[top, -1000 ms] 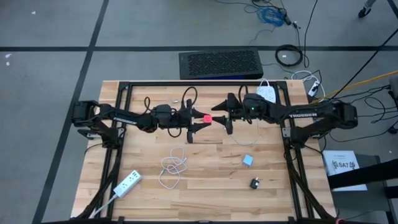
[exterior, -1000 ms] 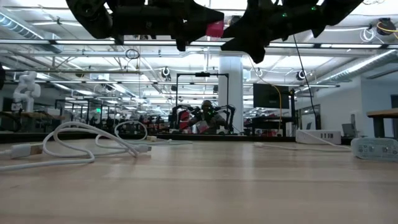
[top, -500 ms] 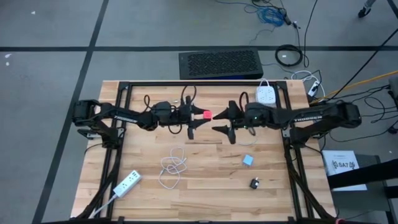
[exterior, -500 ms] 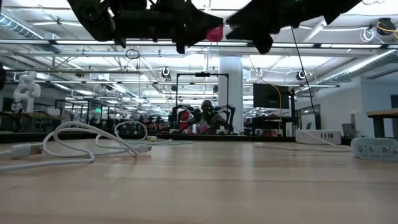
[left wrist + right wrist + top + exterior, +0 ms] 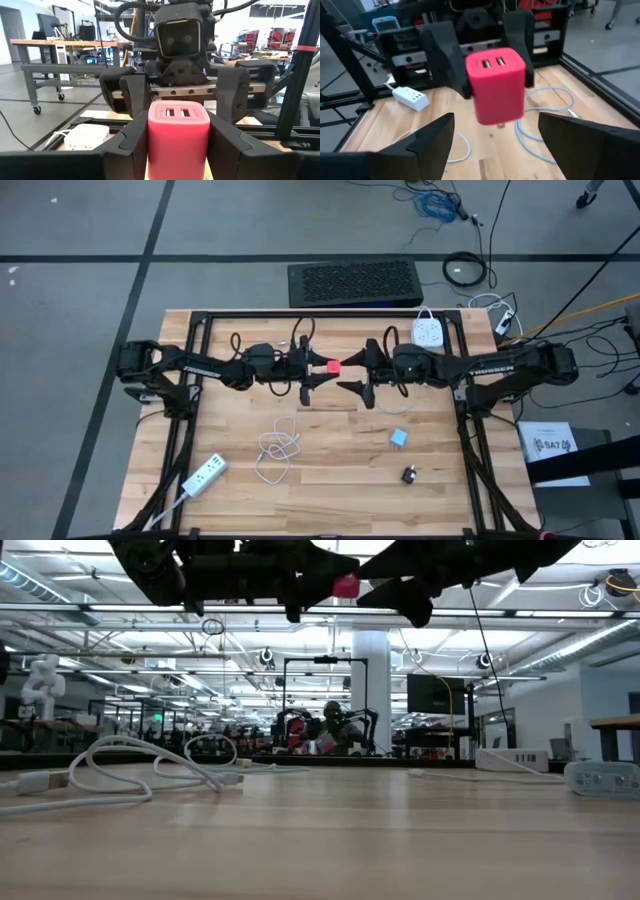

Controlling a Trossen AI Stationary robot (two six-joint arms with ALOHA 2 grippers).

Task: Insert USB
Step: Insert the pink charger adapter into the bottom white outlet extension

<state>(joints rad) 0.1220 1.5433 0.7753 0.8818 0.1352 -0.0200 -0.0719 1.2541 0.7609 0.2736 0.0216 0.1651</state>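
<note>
A pink charger block (image 5: 330, 366) with two USB ports (image 5: 178, 112) hangs high over the middle of the table, and my left gripper (image 5: 318, 369) is shut on it. My right gripper (image 5: 350, 375) faces it from the table's right. It is open, with its fingers (image 5: 431, 139) spread wide just short of the block (image 5: 496, 90), touching nothing. A white USB cable (image 5: 278, 450) lies coiled on the wood toward the near side, and the low view shows it too (image 5: 150, 768). My left gripper pinches the charger's two side faces (image 5: 154, 145) between its two fingers (image 5: 131, 146). The fingers come in level from the table's left. The block is lifted clear of the table and upright, with its port face (image 5: 492, 63) turned straight up.
One white power strip (image 5: 205, 473) lies near the left front corner and another (image 5: 428, 332) at the far right. A small blue cube (image 5: 399, 438) and a small black object (image 5: 410, 474) sit at the near right. Black frame rails (image 5: 300, 314) run along the far edge and sides.
My right gripper has swung slightly toward the table's near edge and closer to the pink charger, and now stands face to face with it. My left gripper and the charger have kept still.
</note>
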